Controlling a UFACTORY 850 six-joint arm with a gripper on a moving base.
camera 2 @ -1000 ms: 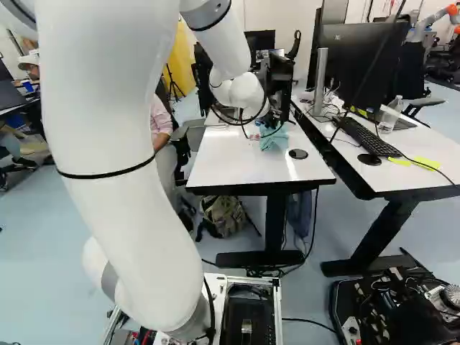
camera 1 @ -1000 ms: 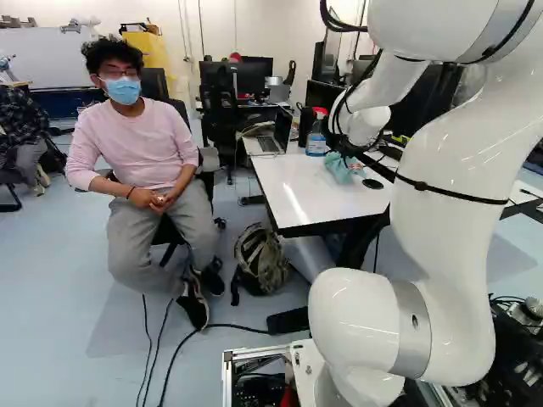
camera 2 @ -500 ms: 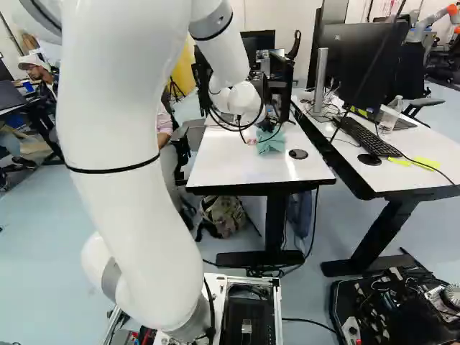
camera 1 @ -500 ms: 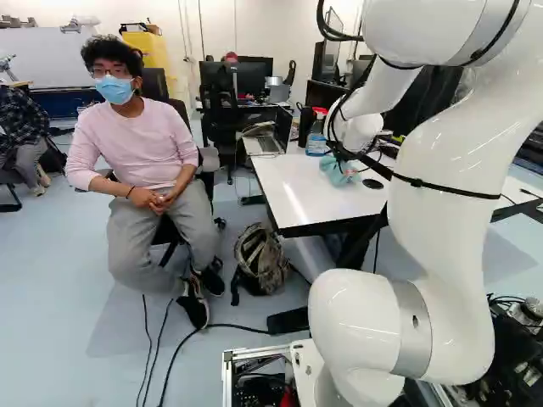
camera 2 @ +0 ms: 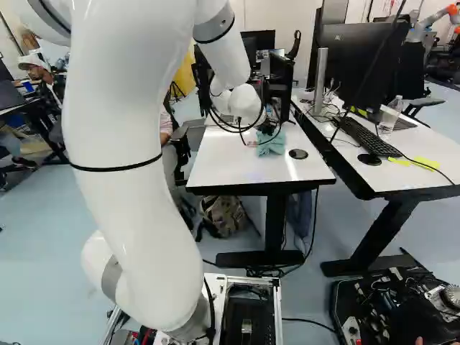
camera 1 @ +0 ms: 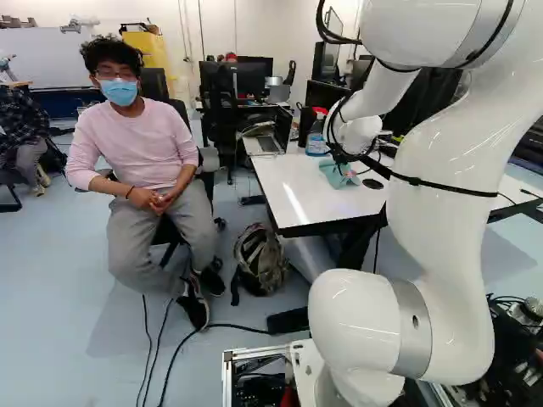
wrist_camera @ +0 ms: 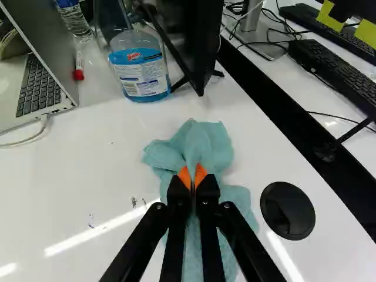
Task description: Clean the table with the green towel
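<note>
Towel [wrist_camera: 205, 144], soft, matt and greenish blue, is pinched between the two orange-padded fingertips [wrist_camera: 200, 175] of the gripper [camera 2: 269, 131], which stand close together with a fold of cloth caught in them. It bunches up just ahead of the grip, and its looser folds spread under the black fingers over the glossy white tabletop [wrist_camera: 88, 170].

Beyond the towel, ahead of the gripper, stands a clear plastic bottle [wrist_camera: 130, 42] of blue liquid; its blue and white label [wrist_camera: 141, 76] carries a red emblem over rows of small print. Farther ahead, on the laptop's side, a white marker [wrist_camera: 79, 61] with a red cap lies near the thin grey laptop [wrist_camera: 66, 88]. A few dark pen strokes [wrist_camera: 134, 202] mark the surface beside the gripper, on that same side. Beside it on the opposite side, a round black cover [wrist_camera: 287, 210] sits in the tabletop.

The smooth white arm [camera 2: 129, 180] rises in a tall bend from its base joint, reaches forward over the table and tips its wrist down towards the towel.
</note>
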